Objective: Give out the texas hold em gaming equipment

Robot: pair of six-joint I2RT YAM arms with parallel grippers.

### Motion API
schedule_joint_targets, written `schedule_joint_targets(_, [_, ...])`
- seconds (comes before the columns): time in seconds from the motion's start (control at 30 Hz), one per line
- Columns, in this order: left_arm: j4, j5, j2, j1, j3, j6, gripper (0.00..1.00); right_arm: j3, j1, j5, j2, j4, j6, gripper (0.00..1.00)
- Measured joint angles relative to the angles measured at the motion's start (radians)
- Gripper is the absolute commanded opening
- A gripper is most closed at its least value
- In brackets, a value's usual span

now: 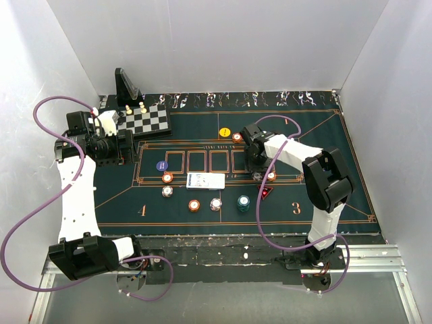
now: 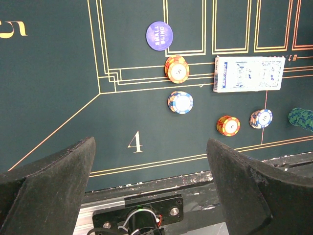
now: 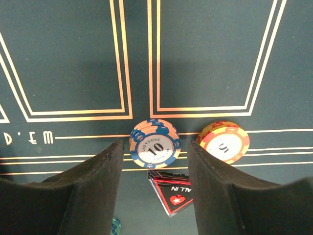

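- Our right hand (image 3: 155,143) stands open, its fingers either side of the blue-and-white "10" stack (image 3: 155,148) without touching it; it holds nothing.
- Just beside that stack on the desk (image 1: 324,135) lie an orange "5" stack (image 3: 223,141) and the red triangle marker (image 3: 171,193).
- Our left hand (image 2: 150,144) hangs wide open and empty over seat 4.
- Near seat 4 sit the purple disc (image 2: 159,35), an orange stack (image 2: 176,68) and a whitish stack (image 2: 180,102); the teal stack (image 2: 303,119) is further right.
- The card deck (image 2: 248,73) lies whole in the middle.
- We judge the chips partly shared out, with dealing the cards still left.
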Motion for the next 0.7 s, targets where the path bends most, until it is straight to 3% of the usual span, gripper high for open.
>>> schedule_joint_targets(0.1, [0.000,0.000,0.000,0.000,0.000,0.002,0.98,0.000,0.000,0.004,0.000,0.000,0.000,0.72])
schedule_joint_targets(0.43, [0.000,-0.001,-0.011,0.000,-0.001,0.005,0.98,0.002,0.024,0.005,-0.087,-0.012,0.000,0.74])
schedule_joint_targets(0.57, [0.000,0.000,-0.011,0.000,-0.001,0.005,0.98,0.056,0.100,0.004,-0.182,-0.039,0.000,0.75])
schedule_joint_targets(0.7, [-0.001,0.000,-0.011,0.000,-0.001,0.005,0.98,0.104,0.212,-0.003,-0.251,-0.041,0.004,0.82])
